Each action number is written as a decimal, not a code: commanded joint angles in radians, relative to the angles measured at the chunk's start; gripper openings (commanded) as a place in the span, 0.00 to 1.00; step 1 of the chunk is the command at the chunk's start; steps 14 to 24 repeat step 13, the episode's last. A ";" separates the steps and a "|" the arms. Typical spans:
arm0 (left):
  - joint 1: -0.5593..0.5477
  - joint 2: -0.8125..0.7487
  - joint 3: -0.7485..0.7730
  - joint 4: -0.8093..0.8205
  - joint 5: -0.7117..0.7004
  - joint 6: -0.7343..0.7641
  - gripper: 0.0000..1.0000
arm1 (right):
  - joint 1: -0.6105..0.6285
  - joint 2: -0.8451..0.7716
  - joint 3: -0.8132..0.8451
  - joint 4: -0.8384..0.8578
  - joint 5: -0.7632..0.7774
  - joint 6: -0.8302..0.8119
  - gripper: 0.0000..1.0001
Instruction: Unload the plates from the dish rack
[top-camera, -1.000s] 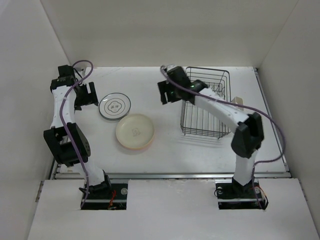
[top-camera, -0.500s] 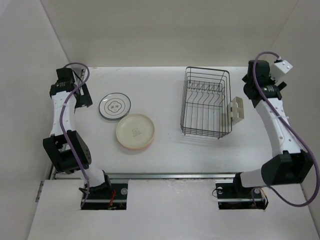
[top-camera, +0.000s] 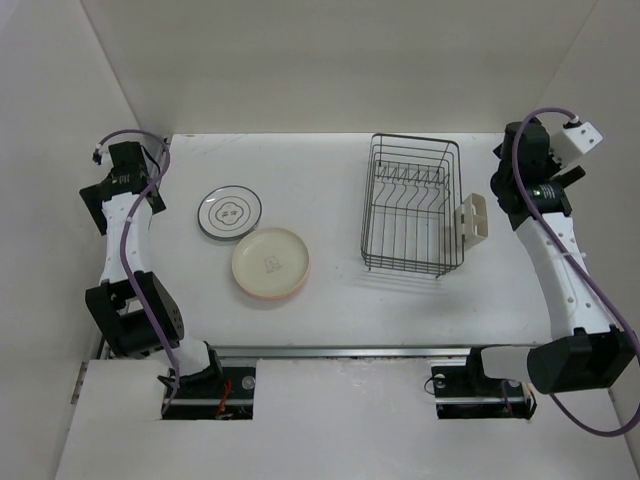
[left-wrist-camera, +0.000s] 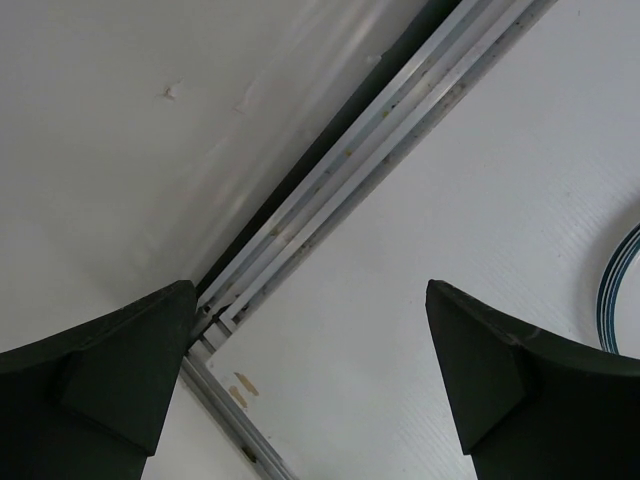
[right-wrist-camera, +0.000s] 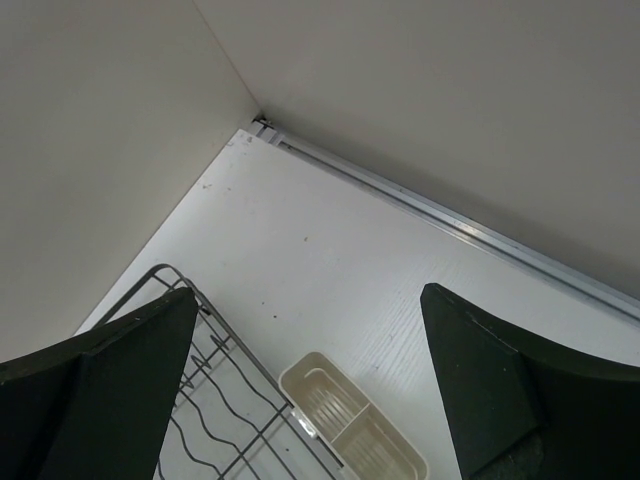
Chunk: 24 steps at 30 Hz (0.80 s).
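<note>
white table (top-camera: 330, 170) fills the middle of the overhead view. the black wire dish rack (top-camera: 412, 205) sits right of centre with no plates in its slots. left of centre, a cream plate (top-camera: 268, 260) lies flat on what looks like a pinkish plate (top-camera: 297, 284), and up-left of them is the smaller patterned-rim plate (top-camera: 229, 213). they look stiff, glazed and slick, likely breakable and fairly heavy. lying flat, the rim is the only hold: one finger under the lip, one on top. the cream cutlery cup (top-camera: 474, 218) hangs on the rack's right side.

the left gripper (left-wrist-camera: 308, 290) is spread wide at far left and the right gripper (right-wrist-camera: 307, 292) is spread wide at far right, both holding nothing.

a second back the right arm was stretched over the rack's upper-left corner and the left gripper sat just beside the patterned-rim plate. both have swung out and opened wider. plates and rack haven't moved.
</note>
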 joint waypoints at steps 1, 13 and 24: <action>0.003 -0.050 -0.007 0.026 -0.030 -0.022 0.99 | 0.006 -0.010 0.012 0.058 -0.005 0.000 0.99; 0.003 -0.068 -0.041 0.037 -0.021 -0.013 0.99 | 0.006 -0.041 -0.022 0.106 -0.017 0.009 0.99; 0.003 -0.068 -0.041 0.037 -0.021 -0.013 0.99 | 0.006 -0.041 -0.022 0.106 -0.017 0.009 0.99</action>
